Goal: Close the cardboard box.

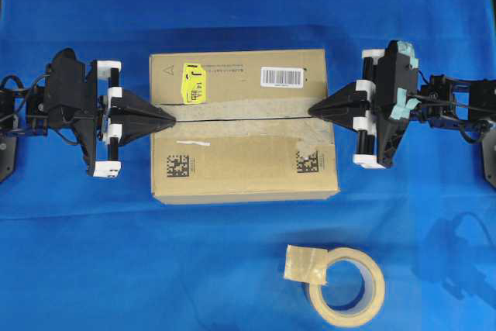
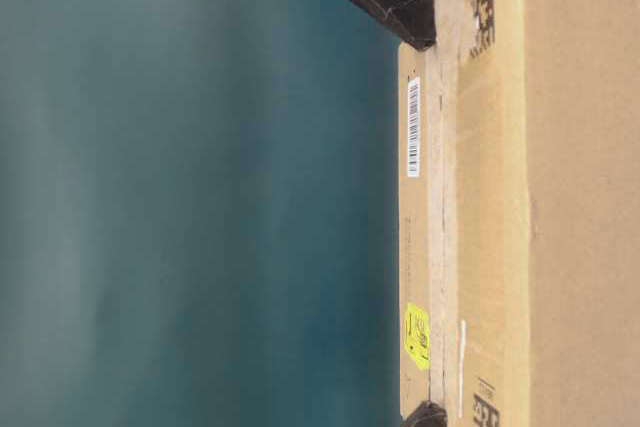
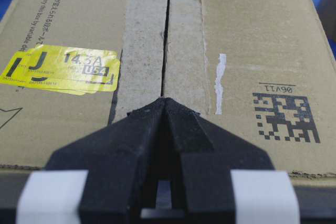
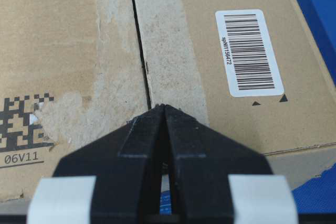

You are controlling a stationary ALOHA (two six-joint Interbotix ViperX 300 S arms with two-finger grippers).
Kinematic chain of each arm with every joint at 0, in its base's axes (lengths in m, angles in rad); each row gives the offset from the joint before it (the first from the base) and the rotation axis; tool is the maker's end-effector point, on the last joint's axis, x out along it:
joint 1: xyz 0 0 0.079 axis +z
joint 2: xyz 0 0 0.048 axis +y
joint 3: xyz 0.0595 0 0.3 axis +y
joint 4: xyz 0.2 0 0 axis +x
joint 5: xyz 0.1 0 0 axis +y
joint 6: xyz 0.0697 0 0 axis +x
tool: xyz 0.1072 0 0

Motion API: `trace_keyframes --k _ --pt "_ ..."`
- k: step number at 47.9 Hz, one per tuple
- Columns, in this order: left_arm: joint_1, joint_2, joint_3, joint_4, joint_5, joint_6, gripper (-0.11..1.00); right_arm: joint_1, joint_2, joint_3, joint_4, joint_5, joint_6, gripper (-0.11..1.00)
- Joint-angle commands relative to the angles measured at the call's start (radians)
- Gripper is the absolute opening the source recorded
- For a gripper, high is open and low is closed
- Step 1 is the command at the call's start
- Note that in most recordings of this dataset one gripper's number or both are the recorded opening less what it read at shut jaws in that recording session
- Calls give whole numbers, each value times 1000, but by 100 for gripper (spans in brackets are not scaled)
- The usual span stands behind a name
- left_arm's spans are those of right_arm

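The left gripper (image 1: pixel 164 119), fingers pressed together and holding nothing, rests its tip on the left end of the cardboard box's (image 1: pixel 243 162) centre seam (image 1: pixel 240 112); the box stretches straight ahead of it, both top flaps lying flat. The seam, the box's long axis, runs from one tip directly to the other. The right gripper (image 1: pixel 316 109), likewise pinched together and empty, meets the seam's opposite end. Both arms sit equally near, so the closing looks essentially done.
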Motion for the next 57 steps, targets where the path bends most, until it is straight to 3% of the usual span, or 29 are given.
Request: trace_keyframes --k 1,57 --pt "-2 -2 -9 -3 3 -2 0 3 -6 -18 -2 -8 0 0" --pt "-2 -2 -11 -3 3 -2 0 5 -31 -17 -2 -8 0 0"
